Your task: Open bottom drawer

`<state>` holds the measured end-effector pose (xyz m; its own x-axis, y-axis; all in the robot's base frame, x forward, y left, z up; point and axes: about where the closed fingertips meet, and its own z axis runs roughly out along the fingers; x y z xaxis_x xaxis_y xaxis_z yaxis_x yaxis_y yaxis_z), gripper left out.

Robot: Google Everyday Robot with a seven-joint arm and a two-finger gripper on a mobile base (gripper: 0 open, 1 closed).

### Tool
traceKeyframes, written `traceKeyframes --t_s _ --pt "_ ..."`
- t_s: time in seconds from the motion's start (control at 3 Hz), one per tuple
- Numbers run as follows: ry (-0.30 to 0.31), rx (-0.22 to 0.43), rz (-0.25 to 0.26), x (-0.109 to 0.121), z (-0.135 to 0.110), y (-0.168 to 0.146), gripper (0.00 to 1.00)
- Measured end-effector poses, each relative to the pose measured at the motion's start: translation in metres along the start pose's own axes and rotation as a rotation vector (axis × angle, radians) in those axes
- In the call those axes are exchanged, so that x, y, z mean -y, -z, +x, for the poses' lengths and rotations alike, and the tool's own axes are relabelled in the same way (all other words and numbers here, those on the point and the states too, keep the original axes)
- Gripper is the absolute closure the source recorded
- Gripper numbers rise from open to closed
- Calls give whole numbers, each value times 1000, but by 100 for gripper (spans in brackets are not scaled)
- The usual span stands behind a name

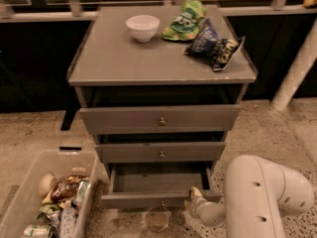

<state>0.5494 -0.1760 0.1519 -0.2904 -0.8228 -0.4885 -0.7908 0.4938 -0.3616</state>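
The bottom drawer, lower centre of frame, stands partly pulled out. My pincer sits at the right end of its front, away from the knob. I cannot tell its opening or hold. Risk: an off-centre pull may skew and jam the drawer, or I slip off.
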Motion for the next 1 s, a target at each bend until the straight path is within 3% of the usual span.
traceKeyframes --t_s 1.0 --pt "5 9 -10 -10 -2 8 100"
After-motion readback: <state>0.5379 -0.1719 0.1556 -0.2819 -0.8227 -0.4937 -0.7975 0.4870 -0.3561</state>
